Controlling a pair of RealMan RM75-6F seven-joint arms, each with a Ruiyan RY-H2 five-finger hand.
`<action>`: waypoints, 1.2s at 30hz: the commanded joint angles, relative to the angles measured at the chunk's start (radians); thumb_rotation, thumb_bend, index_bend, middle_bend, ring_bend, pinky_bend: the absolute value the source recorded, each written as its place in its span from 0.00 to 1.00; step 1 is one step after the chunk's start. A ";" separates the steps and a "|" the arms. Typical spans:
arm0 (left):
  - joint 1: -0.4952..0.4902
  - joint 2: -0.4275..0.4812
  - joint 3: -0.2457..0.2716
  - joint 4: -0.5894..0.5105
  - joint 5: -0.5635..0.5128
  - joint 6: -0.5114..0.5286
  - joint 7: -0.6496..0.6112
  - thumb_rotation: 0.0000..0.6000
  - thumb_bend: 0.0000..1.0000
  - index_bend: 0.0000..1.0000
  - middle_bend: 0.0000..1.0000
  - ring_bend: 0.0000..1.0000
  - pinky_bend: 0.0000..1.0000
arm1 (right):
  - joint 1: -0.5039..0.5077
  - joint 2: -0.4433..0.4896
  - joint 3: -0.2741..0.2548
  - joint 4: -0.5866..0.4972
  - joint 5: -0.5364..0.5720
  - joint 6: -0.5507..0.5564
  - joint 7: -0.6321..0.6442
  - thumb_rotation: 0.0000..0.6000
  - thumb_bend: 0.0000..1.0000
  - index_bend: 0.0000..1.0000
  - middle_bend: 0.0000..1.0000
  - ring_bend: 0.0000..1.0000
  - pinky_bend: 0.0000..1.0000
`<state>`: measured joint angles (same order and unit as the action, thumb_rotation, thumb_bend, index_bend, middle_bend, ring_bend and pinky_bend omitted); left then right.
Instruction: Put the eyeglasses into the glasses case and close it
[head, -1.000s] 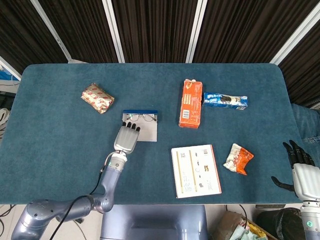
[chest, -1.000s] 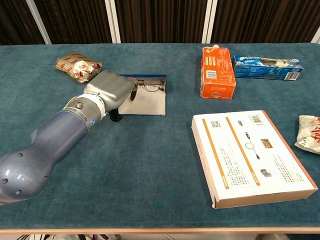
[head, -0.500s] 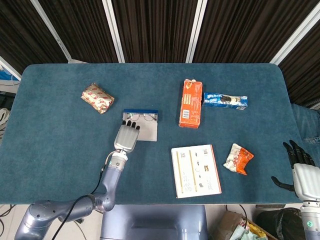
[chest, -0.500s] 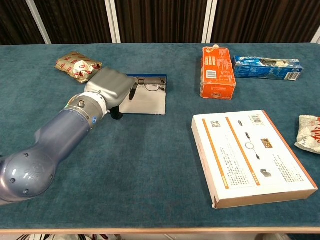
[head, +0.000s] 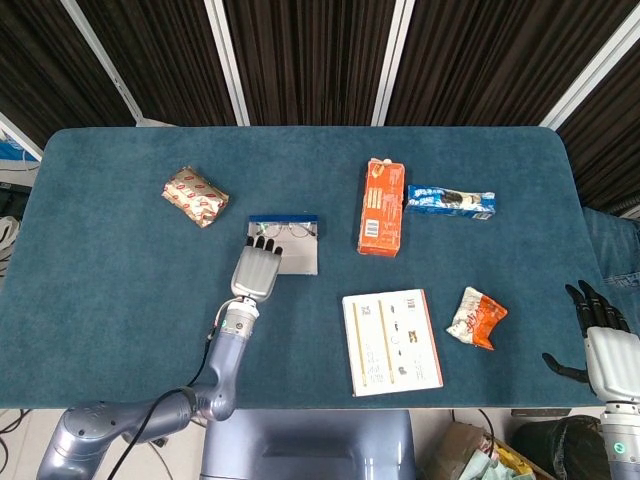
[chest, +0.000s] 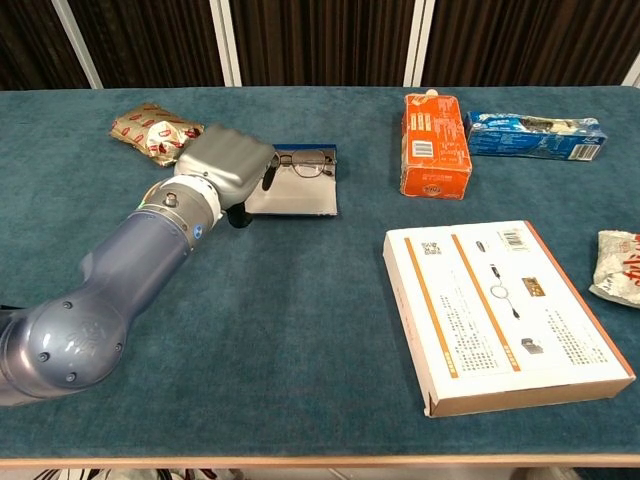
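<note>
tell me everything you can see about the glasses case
The glasses case lies open on the blue table, its lid partly raised, with a pale grey inside and a blue strip along its far edge. The eyeglasses rest in it by that edge. The left hand covers its left side; actual contact is unclear.

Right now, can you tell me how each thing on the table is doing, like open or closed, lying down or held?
glasses case: open, lid partly raised.
eyeglasses: folded, lying in the case.
left hand: fingers bent down over the case's left part.
right hand: off the table, holding nothing.
orange carton: closed, lying flat.
white box: closed, flat.
blue packet: sealed, lying down.
</note>
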<state>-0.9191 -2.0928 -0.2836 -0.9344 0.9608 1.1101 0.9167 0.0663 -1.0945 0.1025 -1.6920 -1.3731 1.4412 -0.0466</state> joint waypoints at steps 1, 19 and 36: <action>-0.005 -0.003 -0.009 0.006 0.003 0.004 0.001 1.00 0.28 0.41 0.32 0.25 0.31 | 0.000 0.000 0.000 0.000 0.000 0.000 0.000 1.00 0.24 0.06 0.04 0.11 0.16; -0.075 -0.043 -0.114 0.144 -0.009 0.011 -0.021 1.00 0.33 0.43 0.32 0.25 0.31 | -0.001 0.000 0.000 -0.002 0.003 0.000 0.000 1.00 0.24 0.06 0.04 0.11 0.16; -0.086 -0.100 -0.106 0.299 0.007 -0.044 -0.088 1.00 0.36 0.47 0.32 0.25 0.31 | -0.002 0.001 0.001 -0.004 0.005 0.000 0.002 1.00 0.24 0.06 0.04 0.11 0.16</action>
<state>-1.0064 -2.1910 -0.3918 -0.6377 0.9660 1.0665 0.8292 0.0647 -1.0940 0.1034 -1.6956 -1.3684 1.4412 -0.0445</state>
